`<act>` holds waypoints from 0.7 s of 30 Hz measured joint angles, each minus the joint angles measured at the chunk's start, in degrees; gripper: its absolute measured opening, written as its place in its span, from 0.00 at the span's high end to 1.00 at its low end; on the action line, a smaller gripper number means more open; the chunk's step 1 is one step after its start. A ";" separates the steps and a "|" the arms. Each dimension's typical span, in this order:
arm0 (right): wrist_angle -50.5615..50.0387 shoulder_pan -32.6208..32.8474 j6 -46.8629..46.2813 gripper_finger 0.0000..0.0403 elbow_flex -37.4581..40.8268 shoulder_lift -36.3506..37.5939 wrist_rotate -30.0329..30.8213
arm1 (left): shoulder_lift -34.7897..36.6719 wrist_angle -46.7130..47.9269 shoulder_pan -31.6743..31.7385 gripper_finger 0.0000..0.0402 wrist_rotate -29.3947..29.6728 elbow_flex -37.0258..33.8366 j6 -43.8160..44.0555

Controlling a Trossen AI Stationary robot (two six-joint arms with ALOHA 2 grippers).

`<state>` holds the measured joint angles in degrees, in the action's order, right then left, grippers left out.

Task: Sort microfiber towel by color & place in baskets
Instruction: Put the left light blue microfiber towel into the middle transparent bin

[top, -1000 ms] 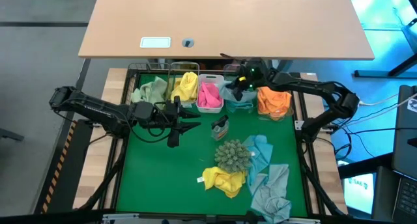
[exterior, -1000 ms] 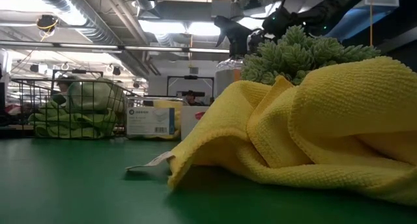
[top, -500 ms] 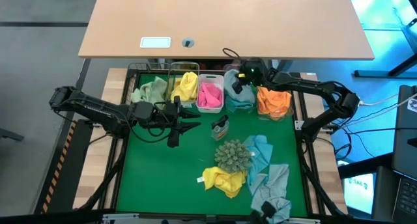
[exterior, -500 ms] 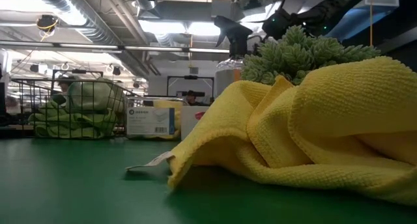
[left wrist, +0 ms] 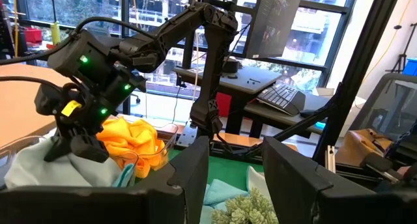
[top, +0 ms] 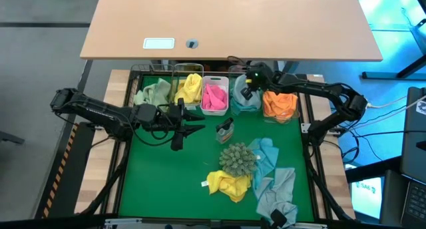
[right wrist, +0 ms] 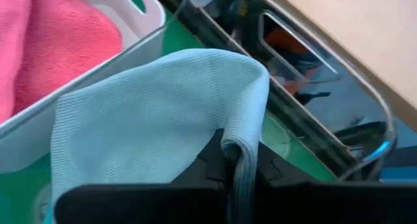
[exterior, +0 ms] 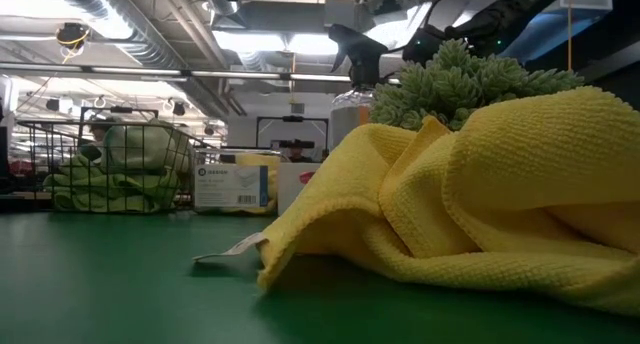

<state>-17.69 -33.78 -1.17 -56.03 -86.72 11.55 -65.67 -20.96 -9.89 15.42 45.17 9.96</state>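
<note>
Green felt covers the worktop point(top: 160, 182). Along its far edge five baskets stand side by side in a row whose long axis runs left to right: a wire basket point(top: 136, 74) with a pale green towel point(top: 154, 92), a clear bin with a yellow towel point(top: 192, 86), an opaque white bin point(top: 215, 79) with a pink towel point(top: 213, 98), a clear bin with a pale blue towel point(top: 243, 104), and a clear bin with an orange towel point(top: 279, 104). Nearer the front lie one loose yellow towel point(top: 229, 184) and a heap of pale blue towels point(top: 274, 182); their number cannot be told. The left gripper point(top: 190, 129) hovers left of centre, fingers spread, empty. The right gripper point(top: 243, 94) is over the blue bin, its fingers pinching a fold of the pale blue towel, which hangs down into the bin.
</note>
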 joint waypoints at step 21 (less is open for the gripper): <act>0.15 0.00 1.62 0.71 -0.04 0.00 -7.22 | 0.00 0.01 0.00 0.66 0.00 0.00 -0.02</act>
<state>-17.55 -33.78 0.45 -56.07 -86.72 4.34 -65.67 -20.95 -9.89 15.42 45.17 9.93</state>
